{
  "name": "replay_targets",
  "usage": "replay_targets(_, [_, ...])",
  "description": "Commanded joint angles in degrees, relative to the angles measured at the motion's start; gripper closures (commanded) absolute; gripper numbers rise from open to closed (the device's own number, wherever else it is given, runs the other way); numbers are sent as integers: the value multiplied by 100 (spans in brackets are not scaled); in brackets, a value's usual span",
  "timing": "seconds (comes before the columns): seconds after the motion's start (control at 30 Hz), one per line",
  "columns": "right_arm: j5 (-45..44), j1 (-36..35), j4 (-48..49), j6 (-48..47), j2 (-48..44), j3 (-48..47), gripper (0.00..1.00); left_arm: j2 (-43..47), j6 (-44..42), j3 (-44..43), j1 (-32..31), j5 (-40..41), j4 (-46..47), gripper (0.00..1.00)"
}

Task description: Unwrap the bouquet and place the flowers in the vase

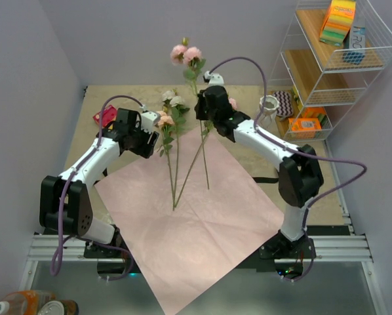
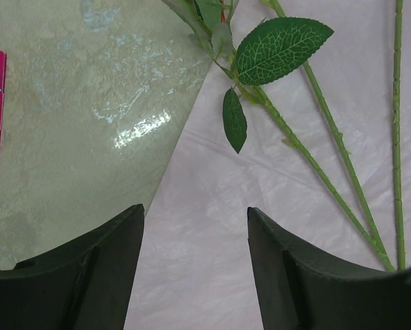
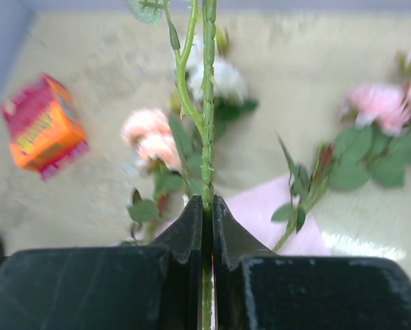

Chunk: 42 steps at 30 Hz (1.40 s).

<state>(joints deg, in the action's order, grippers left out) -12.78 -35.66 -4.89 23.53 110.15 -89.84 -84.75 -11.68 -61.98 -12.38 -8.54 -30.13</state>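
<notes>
Green stem point(image 3: 207, 124) of a pink rose is shown pinched between the tightly closed jaws of the right gripper point(image 3: 205, 206), upright above the pink paper point(image 1: 202, 216). The left gripper point(image 2: 194, 213) is seen part open and empty beside the other flowers point(image 1: 173, 141) lying there. The vase point(image 1: 269, 104) stands well apart, by the wire rack point(image 1: 340, 65). A top-heavy stem may swing in so thin a pinch, so the narrow neck could be missed or the vase toppled.
</notes>
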Motion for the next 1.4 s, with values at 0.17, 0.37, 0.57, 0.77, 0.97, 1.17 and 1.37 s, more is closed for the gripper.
replay_targets(0.17, [-1050, -2, 2024, -1999, -1979, 230, 100, 248, -89, -175, 87, -140, -28, 34])
replay_targets(0.37, [-1824, 103, 3537, -3968, -2059, -94, 100, 292, -97, -174, 122, -253, -19, 34])
replay_targets(0.57, [-2089, 647, 5461, -5146, -2111, 97, 100, 327, -150, -139, 175, -342, -19, 34])
replay_targets(0.77, [-2150, 1175, 6043, -5254, -1989, -217, 100, 284, -220, -104, 236, -412, -2, 34])
replay_targets(0.97, [-1983, 1474, 6008, -5314, -1813, -350, 100, 213, -238, -96, 271, -509, 7, 35])
replay_targets(1.17, [-1974, 1562, 6262, -5376, -1778, 53, 100, 187, -247, -69, 324, -561, 25, 35])
replay_targets(1.37, [-2062, 1606, 6535, -5315, -1725, 554, 100, 222, -247, -95, 342, -658, -72, 35])
